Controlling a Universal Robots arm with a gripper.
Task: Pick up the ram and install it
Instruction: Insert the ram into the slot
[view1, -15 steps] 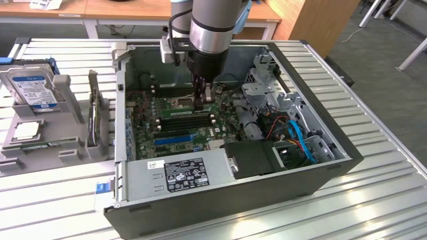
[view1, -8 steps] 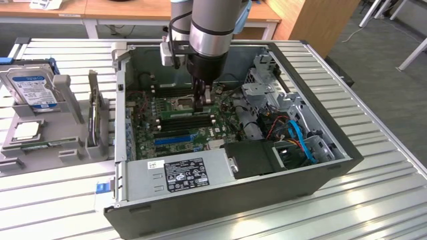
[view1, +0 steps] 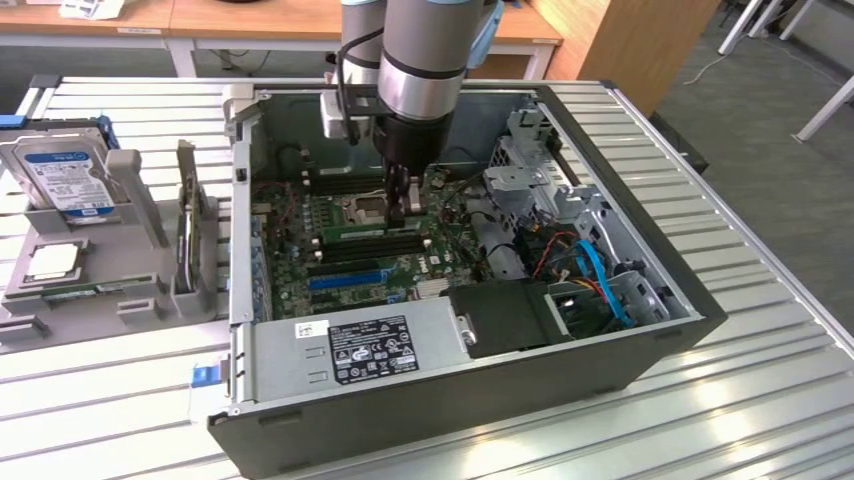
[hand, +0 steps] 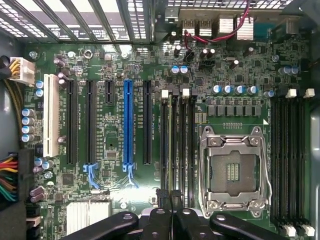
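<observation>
Arm (view1: 424, 70) upright, pincer (view1: 404, 208) pointing straight down, jaws closed.

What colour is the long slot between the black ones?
The slot is blue, clearest in the wrist view.

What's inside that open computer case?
A green motherboard with an empty processor socket, a grey power supply and blue cables. The gripper covers part of the memory slots beneath it.

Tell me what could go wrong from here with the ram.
1. The gripper holds the ram edge-on over the black slots beside the CPU socket. If it is slightly off line, it may jam on a slot wall.
2. The socket sits empty close by, so a slip could hit its contacts.
</observation>
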